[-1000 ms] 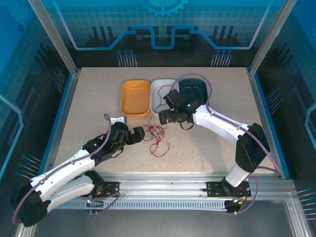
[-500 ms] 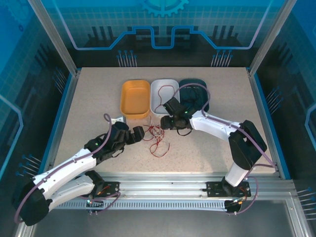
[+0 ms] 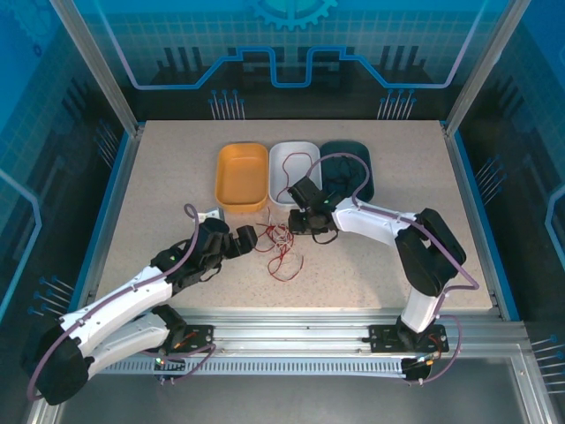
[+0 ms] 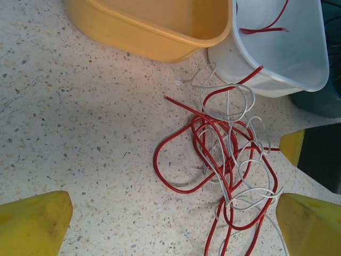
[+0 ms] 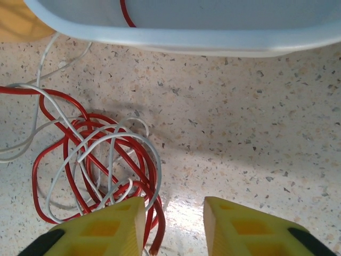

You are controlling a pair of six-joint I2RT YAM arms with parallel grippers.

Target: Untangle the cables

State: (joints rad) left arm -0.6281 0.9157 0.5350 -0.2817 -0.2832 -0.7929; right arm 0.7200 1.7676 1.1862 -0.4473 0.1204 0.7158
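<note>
Top external view, nearest first: the left gripper is held with jaws wide apart just beside the cables, a red and whitish tangle lying on the table. Beyond it, the right gripper has been brought down from the white bin to the tangle's far edge. Its jaws are narrowed yet apart, with nothing clamped. A grip on one strand is judged imminent.

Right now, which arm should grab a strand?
Probably right: edge strands of the tangled thin red and white cables lie inside the right claw. The left claw, wide open, faces the whole knot.
</note>
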